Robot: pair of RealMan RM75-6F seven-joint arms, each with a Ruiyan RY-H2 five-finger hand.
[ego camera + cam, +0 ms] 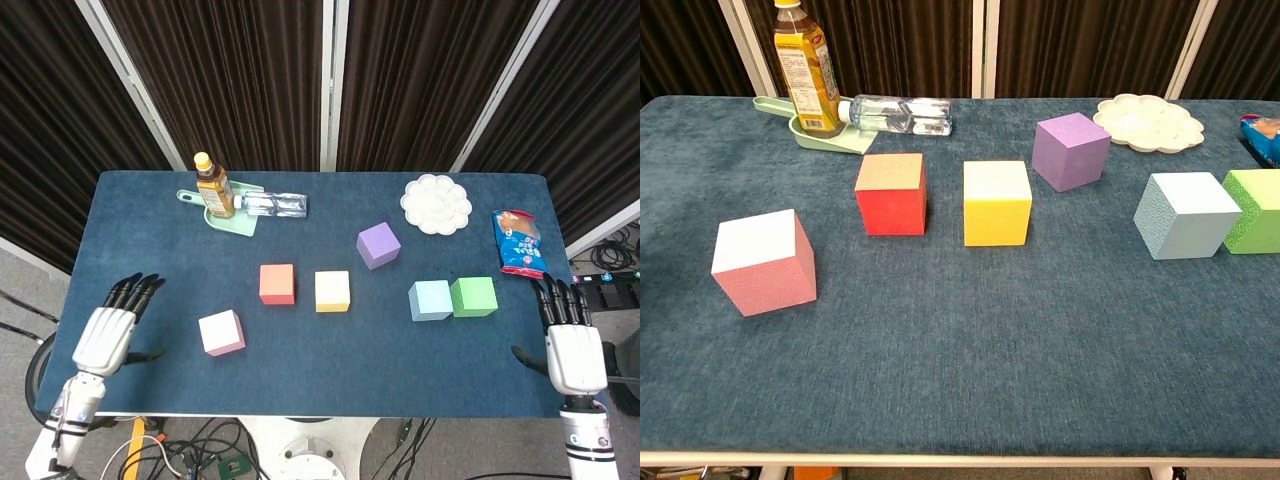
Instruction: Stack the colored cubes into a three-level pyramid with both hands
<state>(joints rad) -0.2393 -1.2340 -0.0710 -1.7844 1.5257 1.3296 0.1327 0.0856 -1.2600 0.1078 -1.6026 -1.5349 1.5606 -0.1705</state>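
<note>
Several cubes lie apart on the blue table (320,215): pink (221,332) (764,262), red (277,284) (891,193), yellow (332,291) (997,202), purple (378,245) (1070,150), light blue (430,300) (1185,215) and green (473,296) (1257,209), the last two side by side. My left hand (108,335) hovers open over the table's left front corner, left of the pink cube. My right hand (568,345) is open at the right edge, right of the green cube. Neither hand appears in the chest view.
At the back left a tea bottle (213,186) stands on a green tray (232,218) with a clear water bottle (272,204) lying beside it. A white palette dish (436,203) and a blue snack bag (519,243) sit at the back right.
</note>
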